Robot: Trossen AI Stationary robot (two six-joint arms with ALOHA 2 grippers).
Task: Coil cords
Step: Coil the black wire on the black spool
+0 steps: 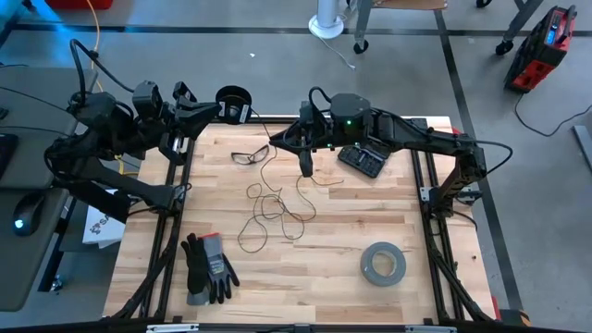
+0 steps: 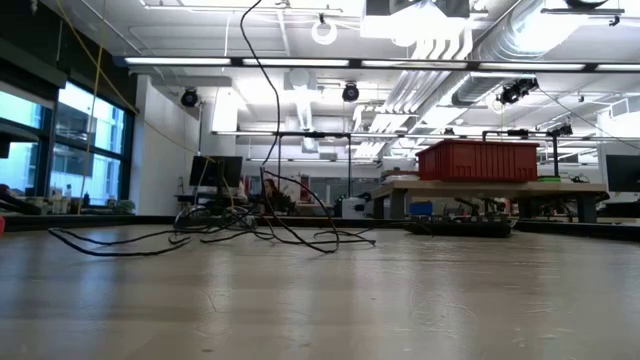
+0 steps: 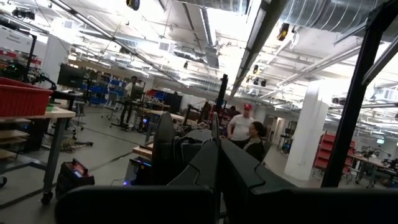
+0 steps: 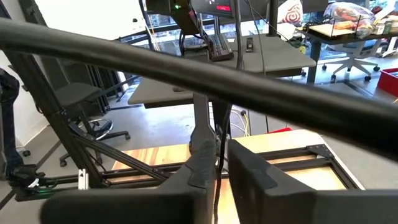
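My right gripper (image 1: 306, 170): fingers nearly together, pinching the cord (image 1: 273, 208) above the wooden surface (image 1: 351, 222). My left gripper (image 1: 215, 108): closed, empty, at the far left corner beside the spool (image 1: 234, 100).

Cord: one, tangled loosely mid-surface.

Also: one tape roll (image 1: 382, 264), one pair of glasses (image 1: 250, 155), one pair of gloves (image 1: 207, 267).

Room: workshop, several people (image 3: 247, 132) distant.

A: Both arms are showing matte black housings, boxy at the joints, with black cables looping along the links.
B: Right arm (image 1: 407, 134) is glowing a small green light on its wrist block. Left arm (image 1: 102, 139) is trailing a cable arc. Claw fingers (image 4: 249, 171) are looking dark, flat, angular.
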